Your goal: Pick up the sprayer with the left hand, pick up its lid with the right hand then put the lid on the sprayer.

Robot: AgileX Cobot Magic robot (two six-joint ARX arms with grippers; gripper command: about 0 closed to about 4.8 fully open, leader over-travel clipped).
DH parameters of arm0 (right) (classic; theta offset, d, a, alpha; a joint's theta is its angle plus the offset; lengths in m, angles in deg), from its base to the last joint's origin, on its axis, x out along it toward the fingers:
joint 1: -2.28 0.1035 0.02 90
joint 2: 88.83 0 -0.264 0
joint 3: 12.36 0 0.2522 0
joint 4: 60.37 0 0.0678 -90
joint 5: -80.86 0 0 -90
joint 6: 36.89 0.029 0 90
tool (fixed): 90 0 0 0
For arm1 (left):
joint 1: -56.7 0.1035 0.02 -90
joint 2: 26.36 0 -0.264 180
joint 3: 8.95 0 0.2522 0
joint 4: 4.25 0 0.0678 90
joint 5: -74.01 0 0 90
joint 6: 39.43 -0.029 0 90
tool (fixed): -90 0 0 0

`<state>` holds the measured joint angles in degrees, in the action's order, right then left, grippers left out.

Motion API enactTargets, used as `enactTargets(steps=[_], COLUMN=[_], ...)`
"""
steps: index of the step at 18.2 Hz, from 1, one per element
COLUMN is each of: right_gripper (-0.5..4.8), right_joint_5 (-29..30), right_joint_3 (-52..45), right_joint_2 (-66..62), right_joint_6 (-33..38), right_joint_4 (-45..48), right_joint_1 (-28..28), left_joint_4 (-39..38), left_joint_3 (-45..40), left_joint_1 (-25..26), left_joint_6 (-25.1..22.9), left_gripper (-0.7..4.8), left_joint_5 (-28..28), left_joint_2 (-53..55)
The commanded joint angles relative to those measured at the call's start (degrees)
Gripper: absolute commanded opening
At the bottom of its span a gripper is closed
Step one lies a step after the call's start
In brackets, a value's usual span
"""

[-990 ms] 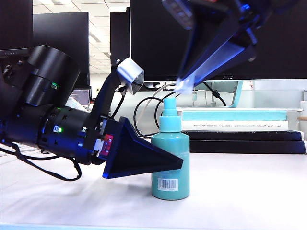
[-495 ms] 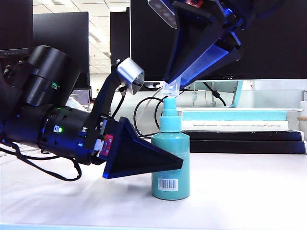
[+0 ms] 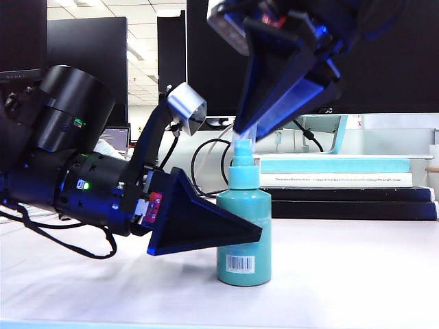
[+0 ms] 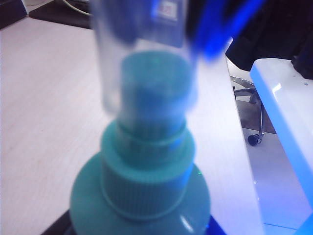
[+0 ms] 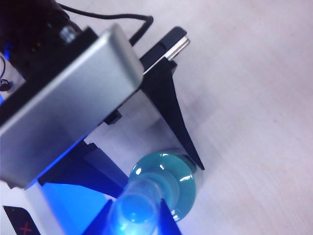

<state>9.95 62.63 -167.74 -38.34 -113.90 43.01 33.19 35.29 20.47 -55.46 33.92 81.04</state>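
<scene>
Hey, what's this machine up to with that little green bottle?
It is capping a sprayer. The left gripper holds the teal bottle upright on the table. The right gripper comes in from above, pinching the clear lid, which is partly down over the nozzle but not yet seated.

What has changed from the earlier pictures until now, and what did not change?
The right gripper, shut on the lid, moved left and down, from up and right of the nozzle to directly above it; the lid now begins to cover the nozzle tip. Unchanged: the left gripper holds the sprayer, which stands on the table in the same place.
</scene>
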Motion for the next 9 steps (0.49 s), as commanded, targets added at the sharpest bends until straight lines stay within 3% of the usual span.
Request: enactTargets(steps=[1,8,9], right_gripper=[0.84,0.87,1.61], right_joint_5=[-0.17,-1.60,-1.55], right_joint_3=[0.33,0.33,0.33], right_joint_2=[-0.04,-0.04,-0.04], right_joint_6=[-0.92,-2.05,-2.10], right_joint_4=[0.87,0.63,1.03], right_joint_1=[0.04,0.02,0.04], left_joint_4=[-2.73,-2.73,-2.73], left_joint_3=[-0.09,-0.09,-0.09], left_joint_1=[-0.15,-0.15,-0.15], left_joint_6=[0.13,0.13,0.13], left_gripper=[2.78,2.78,2.78], left_joint_5=[-0.72,-0.79,-0.79], left_joint_2=[0.46,0.46,0.46])
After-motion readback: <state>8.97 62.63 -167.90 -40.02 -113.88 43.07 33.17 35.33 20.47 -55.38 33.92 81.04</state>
